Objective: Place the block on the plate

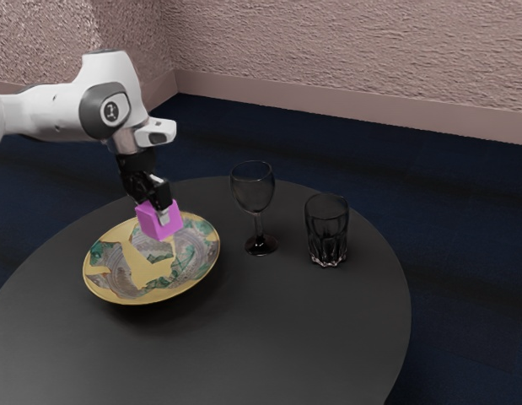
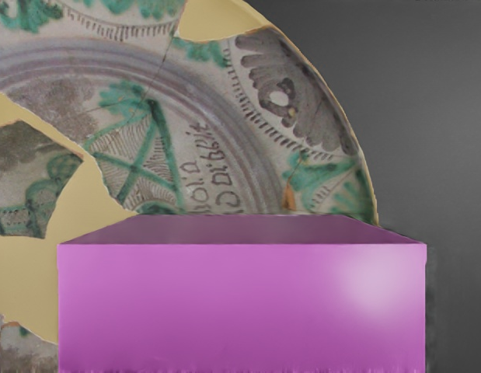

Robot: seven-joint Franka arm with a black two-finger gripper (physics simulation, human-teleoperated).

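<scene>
My black gripper (image 1: 162,211) is shut on a magenta block (image 1: 156,226), a finger pad showing against the block's near side. The block is at the back part of the patterned plate (image 1: 117,291), overlapping its rim in the exterior view; whether its underside touches the plate I cannot tell. In the wrist view the block (image 2: 242,307) is large at the lower edge, with the yellow, green and grey plate (image 2: 224,140) beyond and beneath it.
On the round dark table (image 1: 328,337), a wine glass (image 1: 255,198) stands toward the exterior view's right of the plate. A clear tumbler (image 1: 326,232) stands farther right, near the table's edge.
</scene>
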